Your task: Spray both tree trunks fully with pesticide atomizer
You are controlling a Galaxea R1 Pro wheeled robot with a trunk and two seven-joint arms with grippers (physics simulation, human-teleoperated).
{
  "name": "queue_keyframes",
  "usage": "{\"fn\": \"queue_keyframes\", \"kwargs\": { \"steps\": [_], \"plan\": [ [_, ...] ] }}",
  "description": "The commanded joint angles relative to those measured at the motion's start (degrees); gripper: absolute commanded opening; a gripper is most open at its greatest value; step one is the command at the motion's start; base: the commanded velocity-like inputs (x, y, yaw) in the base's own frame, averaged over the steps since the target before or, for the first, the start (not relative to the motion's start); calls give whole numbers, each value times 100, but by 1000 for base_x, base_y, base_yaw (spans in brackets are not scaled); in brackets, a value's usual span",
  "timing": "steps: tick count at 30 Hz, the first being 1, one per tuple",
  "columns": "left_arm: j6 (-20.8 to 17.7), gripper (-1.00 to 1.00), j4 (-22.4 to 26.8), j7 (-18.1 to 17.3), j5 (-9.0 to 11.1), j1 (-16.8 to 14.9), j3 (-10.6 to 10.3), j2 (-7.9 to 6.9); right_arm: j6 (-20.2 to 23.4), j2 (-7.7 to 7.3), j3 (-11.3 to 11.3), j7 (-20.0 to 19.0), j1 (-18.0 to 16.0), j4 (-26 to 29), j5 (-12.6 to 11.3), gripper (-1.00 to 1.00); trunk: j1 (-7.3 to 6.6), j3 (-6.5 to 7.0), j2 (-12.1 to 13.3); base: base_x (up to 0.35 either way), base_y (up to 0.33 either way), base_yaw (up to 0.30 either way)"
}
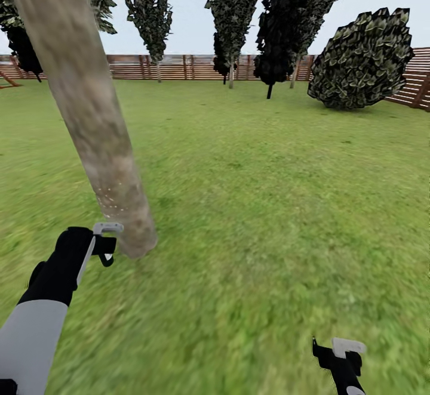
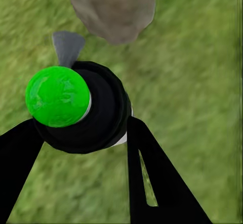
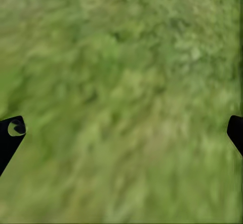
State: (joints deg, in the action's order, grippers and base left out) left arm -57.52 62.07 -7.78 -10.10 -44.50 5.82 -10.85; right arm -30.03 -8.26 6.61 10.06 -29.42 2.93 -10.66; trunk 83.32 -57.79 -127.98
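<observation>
A thick, pale grey-brown tree trunk (image 1: 89,114) leans across the left of the head view, and its base (image 2: 114,6) stands in the lawn. Small white specks dot the bark low down (image 1: 110,198). My left gripper (image 1: 107,243) is right beside the trunk's base, shut on the pesticide atomizer (image 2: 81,107), a black bottle with a bright green round top. Its grey nozzle (image 2: 67,46) points at the trunk. My right gripper (image 1: 340,352) hangs low at the right over grass, open with nothing between its fingers (image 3: 11,133).
Green lawn (image 1: 269,204) spreads all around. A brown slatted fence (image 1: 179,67) closes the far side, with several dark-leaved trees (image 1: 233,13) before it and a big round bush (image 1: 361,61) at the back right.
</observation>
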Motion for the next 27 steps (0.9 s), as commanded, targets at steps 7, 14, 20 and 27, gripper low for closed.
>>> {"fn": "queue_keyframes", "kwargs": {
  "steps": [7,14,20,27],
  "plan": [
    [-22,-100,6,-57,-53,-7,5,27,-11,0,51,14,-2,-2,-47,100,0,-5,-2,162,-252,83],
    [-22,-100,6,-57,-52,-7,6,22,-11,0,51,14,-2,-3,-47,100,0,-5,-2,34,-268,271],
    [-22,-100,23,-56,-68,-46,4,10,-11,0,51,14,-2,3,-50,100,0,-5,-2,0,-273,218],
    [-22,-100,24,-49,-55,-59,6,35,-11,0,51,14,-2,-11,-50,100,0,-5,-2,47,-268,13]
  ]
}}
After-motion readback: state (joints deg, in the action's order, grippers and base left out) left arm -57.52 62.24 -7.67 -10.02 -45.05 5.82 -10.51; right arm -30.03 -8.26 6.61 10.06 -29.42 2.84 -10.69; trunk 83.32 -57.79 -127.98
